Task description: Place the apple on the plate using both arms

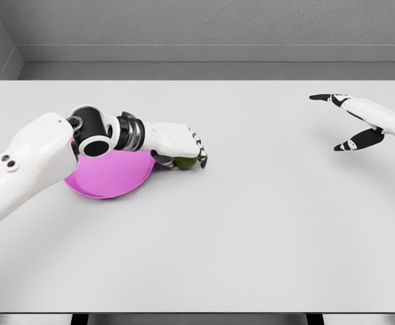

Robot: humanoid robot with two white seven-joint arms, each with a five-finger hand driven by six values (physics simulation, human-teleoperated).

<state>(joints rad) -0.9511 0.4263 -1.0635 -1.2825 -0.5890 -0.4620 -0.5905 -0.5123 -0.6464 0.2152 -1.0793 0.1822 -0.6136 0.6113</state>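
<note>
Two arms are in view over a pale grey table (251,237). The left hand (177,143) lies palm-down across the right rim of a magenta plate (106,177), its fingers curled over a dark green apple (184,162), of which only a sliver shows beneath the palm and fingertips. The fruit sits on the table at the plate's right edge, touching or just beside the rim; whether any part already overlaps the rim cannot be told, since the hand covers it.

Step in hand, as judged: securing the apple and carrying it onto the plate. To do this well, the grasp should be confirmed firm before lifting, the fruit raised clear of the rim rather than dragged against it, since a push could slide the light plate away, and then set down toward the plate's middle, which the forearm partly hides.

Left hand: closed about the apple from above, fingers wrapped down its far side. Full enclosure is not verifiable.

Right hand (363,122): held above the far right of the table, well apart from the plate, fingers extended and spread, holding nothing.
</note>
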